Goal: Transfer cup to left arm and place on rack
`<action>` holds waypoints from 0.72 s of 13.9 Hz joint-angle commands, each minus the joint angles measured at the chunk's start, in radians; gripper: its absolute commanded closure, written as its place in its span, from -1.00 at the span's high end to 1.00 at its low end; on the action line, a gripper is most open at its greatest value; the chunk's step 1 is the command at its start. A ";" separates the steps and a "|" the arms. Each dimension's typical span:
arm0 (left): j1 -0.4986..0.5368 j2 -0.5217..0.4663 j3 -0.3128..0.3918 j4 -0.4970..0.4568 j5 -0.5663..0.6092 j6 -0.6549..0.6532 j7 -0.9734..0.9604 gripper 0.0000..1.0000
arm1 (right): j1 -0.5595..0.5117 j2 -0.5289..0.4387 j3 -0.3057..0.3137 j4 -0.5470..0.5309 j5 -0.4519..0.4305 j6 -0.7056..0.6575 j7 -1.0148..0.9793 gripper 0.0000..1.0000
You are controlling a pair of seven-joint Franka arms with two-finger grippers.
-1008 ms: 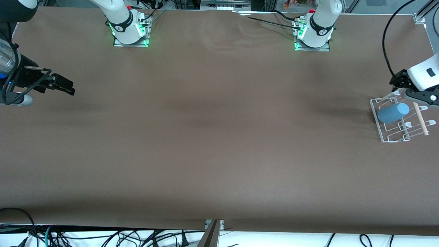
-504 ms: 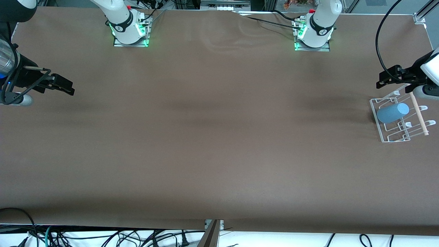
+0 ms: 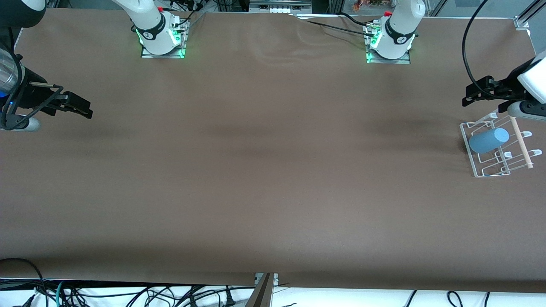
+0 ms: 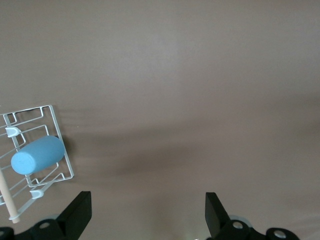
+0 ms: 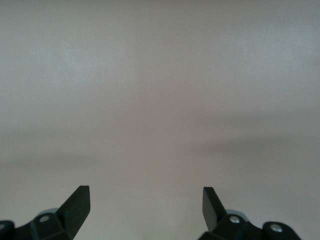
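At the right arm's end of the table, round nine o'clock from the middle, the right gripper (image 3: pixel 79 106) waits over bare brown table (image 3: pixel 264 170), its fingers (image 5: pixel 77 202) spread wide and empty. Across at three o'clock the rack (image 3: pixel 480 170) carries the cup (image 3: pixel 489 140), lying on its side among the wire loops beside the wooden dowel (image 3: pixel 522 145). The left gripper (image 3: pixel 475 97), fingers (image 4: pixel 80 212) spread with nothing between them, has drawn up and away from the rack over the last second while the cup stayed put; I'd judge the placing done, only the retreat remaining
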 commanded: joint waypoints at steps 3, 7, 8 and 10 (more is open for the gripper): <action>-0.004 0.017 -0.013 0.060 0.020 -0.048 -0.118 1.00 | -0.003 -0.010 0.001 0.007 -0.009 -0.009 -0.014 0.99; 0.001 0.039 -0.013 0.064 0.020 -0.051 -0.118 1.00 | -0.004 -0.010 -0.001 0.007 -0.007 -0.009 -0.014 0.99; 0.001 0.040 -0.017 0.064 0.022 -0.051 -0.118 1.00 | -0.004 -0.010 -0.001 0.007 -0.007 -0.009 -0.014 0.99; -0.001 0.040 -0.017 0.064 0.020 -0.051 -0.116 1.00 | -0.004 -0.010 -0.002 0.007 -0.007 -0.009 -0.014 0.99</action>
